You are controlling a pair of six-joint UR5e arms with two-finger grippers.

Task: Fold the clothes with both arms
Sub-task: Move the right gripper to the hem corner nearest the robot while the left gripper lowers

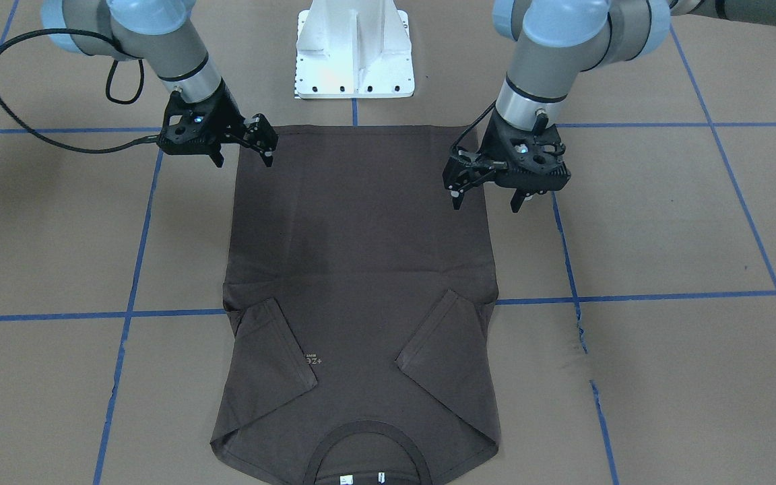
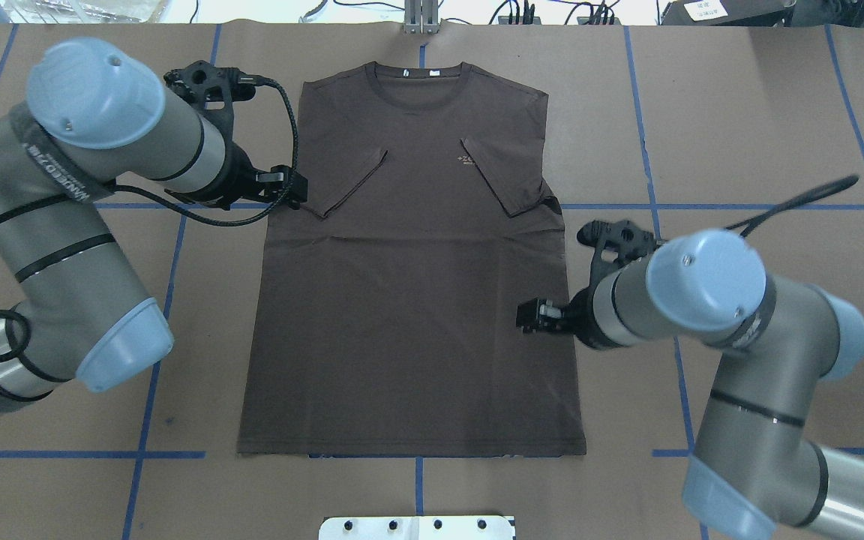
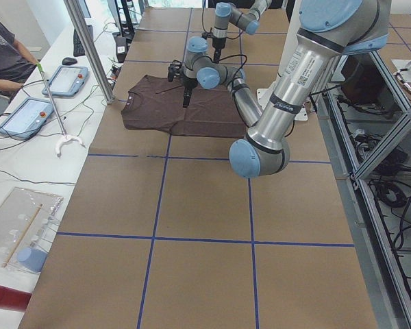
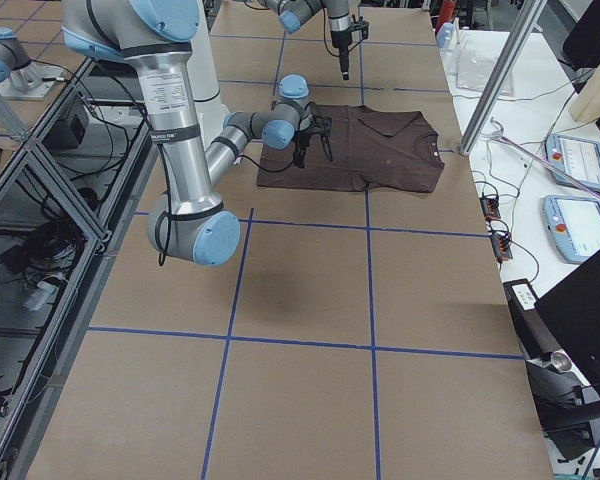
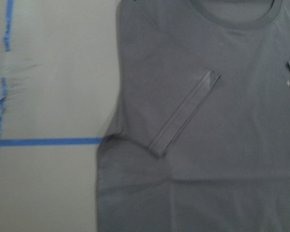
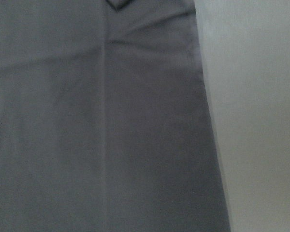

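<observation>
On the brown table [image 2: 739,112] the dark brown T-shirt [image 2: 417,315] lies flat, long axis near-to-far, collar [image 2: 417,77] far. Open and empty, the left gripper [image 1: 486,197] hovers over its left edge, nearer the collar; the right gripper [image 1: 243,159] over its right edge.

Brown T-shirt [image 1: 361,256] flat, sleeves [image 1: 279,350] folded inward

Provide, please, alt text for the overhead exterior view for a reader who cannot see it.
A dark brown T-shirt lies flat on the table, collar away from the robot, both sleeves folded in over the chest. The left tool hangs at one side edge by a folded sleeve; the right tool at the opposite edge, mid-body.
</observation>
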